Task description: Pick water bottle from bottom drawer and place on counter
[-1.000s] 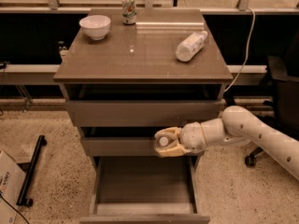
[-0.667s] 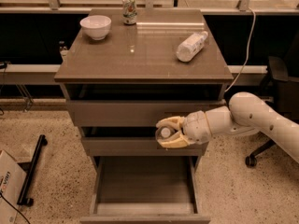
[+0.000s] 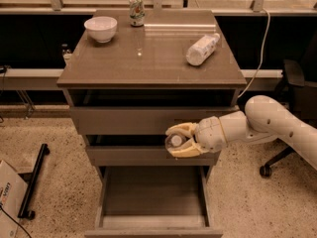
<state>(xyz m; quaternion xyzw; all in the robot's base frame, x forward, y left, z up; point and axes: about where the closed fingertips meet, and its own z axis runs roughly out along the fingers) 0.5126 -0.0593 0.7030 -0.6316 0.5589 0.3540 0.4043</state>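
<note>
Above open bottom drawer (image 3: pixel 151 200), gripper (image 3: pixel 173 141) pinches water bottle (image 3: pixel 175 141), apparently end-on; bowl (image 3: pixel 100 29), can (image 3: pixel 136 10) stand on counter (image 3: pixel 148 61).

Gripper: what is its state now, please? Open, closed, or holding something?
Gripper: shut on the water bottle, in the air above the open bottom drawer.

White bowl (image 3: pixel 100 28) rear-L, labelled can (image 3: pixel 136 10) rear-ctr, large white bottle (image 3: pixel 202 49) lying on its side to R. Office chair (image 3: pixel 295 76) far R w/ white cable (image 3: pixel 261 53) hanging near it. Black bar (image 3: pixel 33 180) + cardboard box (image 3: pixel 9 197) on speckled floor (image 3: pixel 59 148), lower L.
</note>
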